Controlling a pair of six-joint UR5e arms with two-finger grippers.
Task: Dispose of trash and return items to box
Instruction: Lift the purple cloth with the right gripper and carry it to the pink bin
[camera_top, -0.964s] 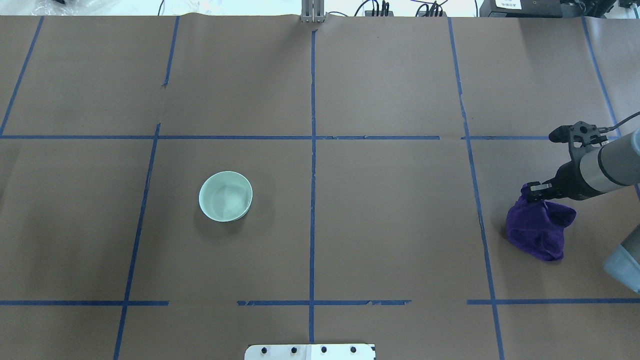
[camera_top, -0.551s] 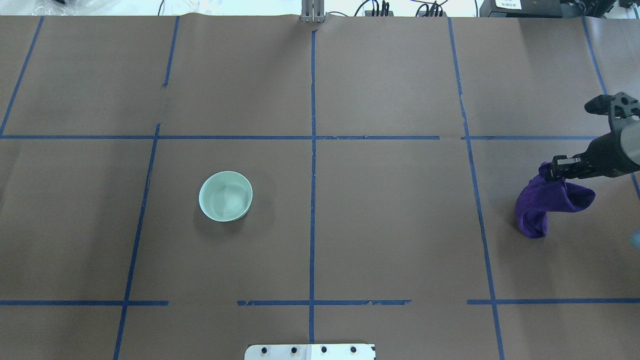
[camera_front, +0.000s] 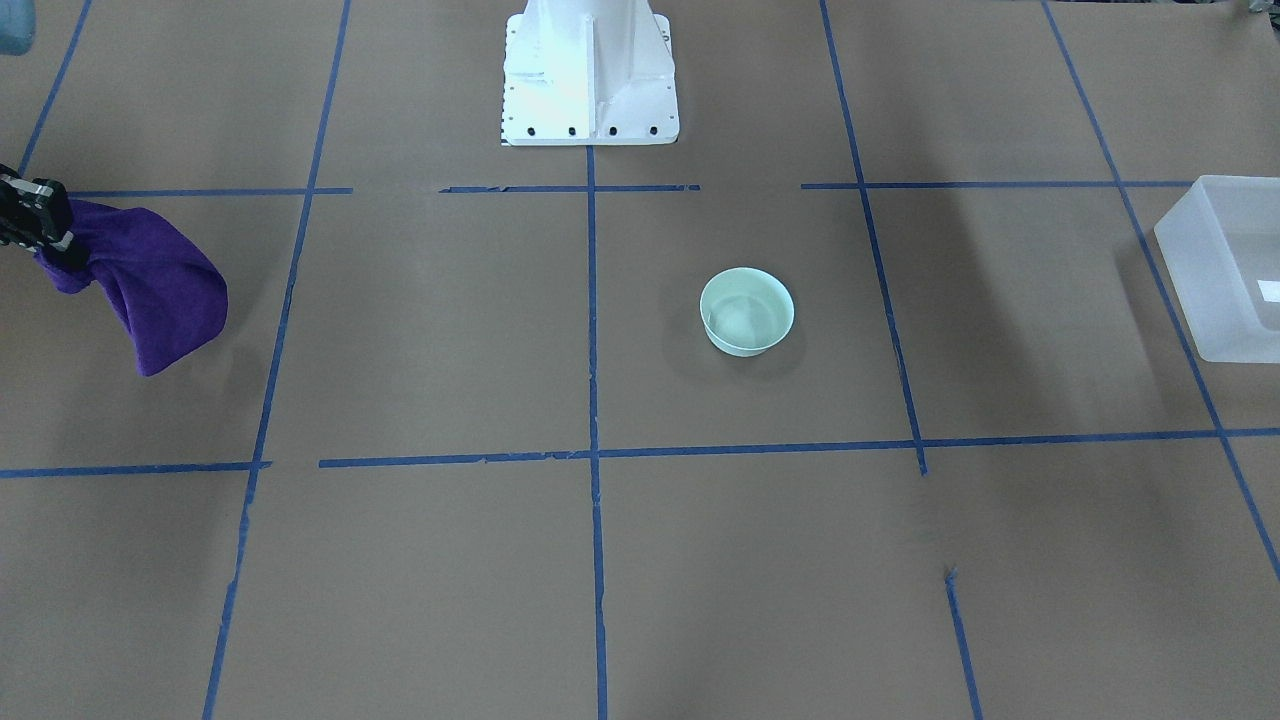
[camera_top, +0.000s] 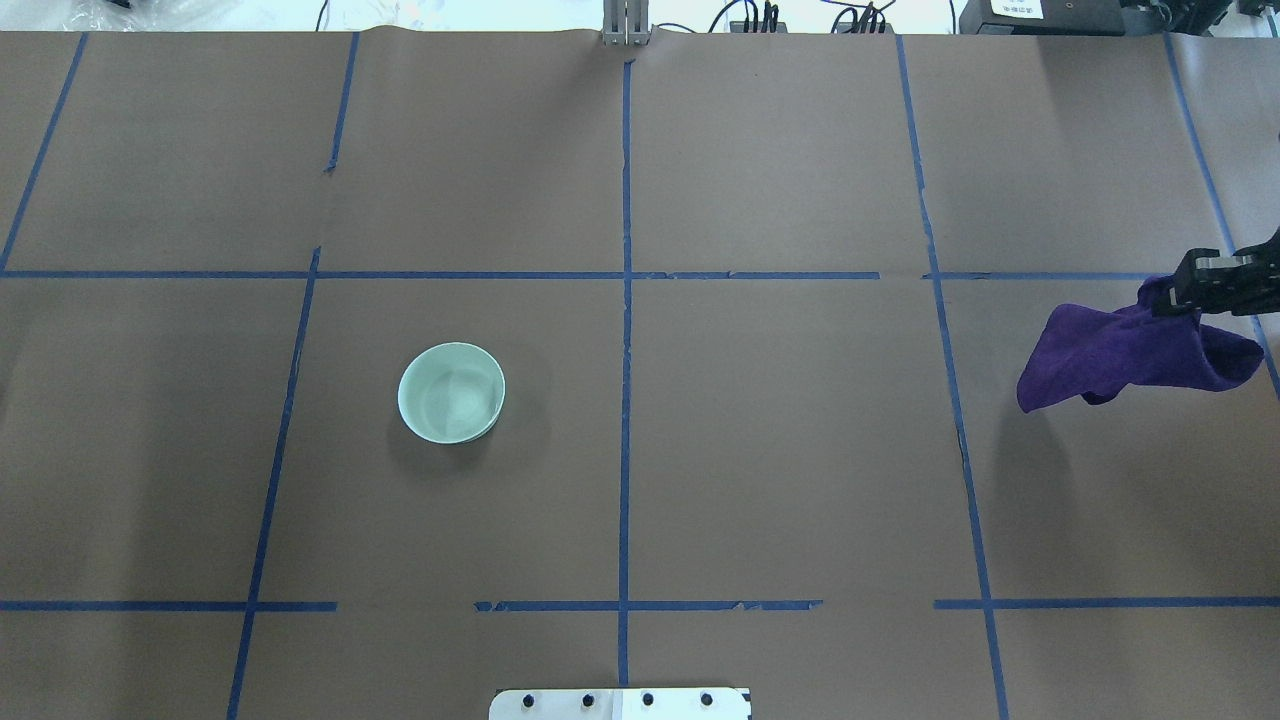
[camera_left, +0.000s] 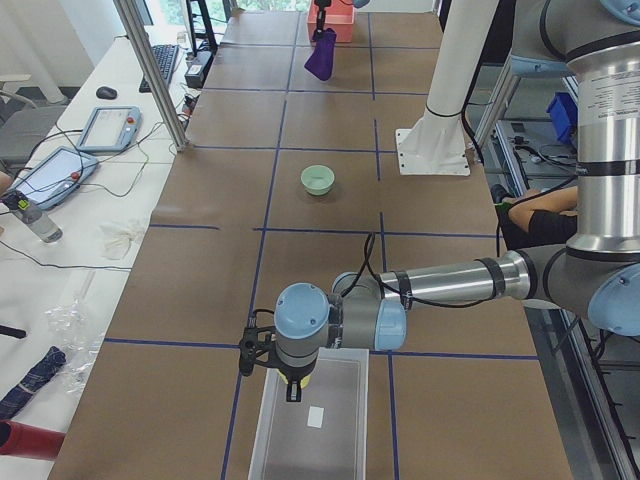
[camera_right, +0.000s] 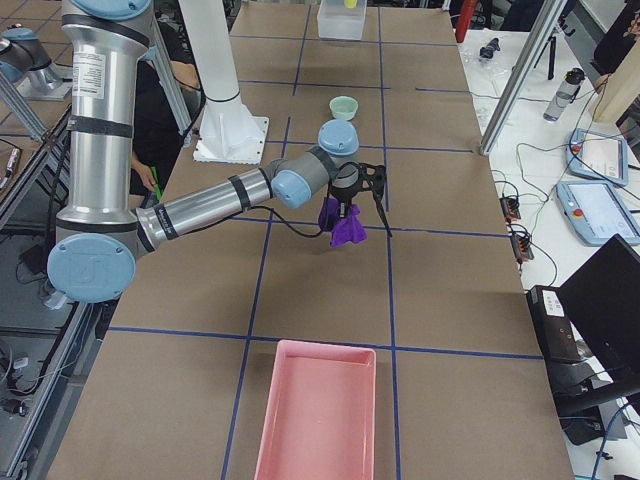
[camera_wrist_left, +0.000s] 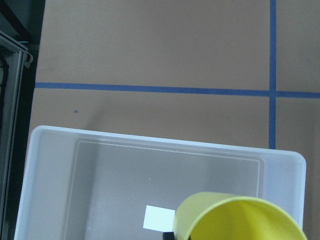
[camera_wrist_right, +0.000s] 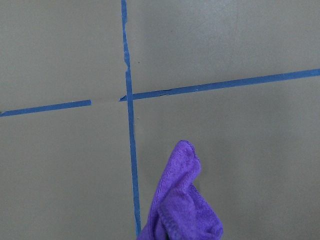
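your right end effector, clamping the purple cloth, has hoisted it higher. the left end effector grips the yellow cup.

Nothing legible: the small white label in the box looks blank, and the white tag on a black unit beyond the tabletop is too small to read

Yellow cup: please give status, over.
Left pincer shut on yellow cup, above box. Right pincer holds purple cloth, hanging above table. Green bowl mid-table, apart from both.
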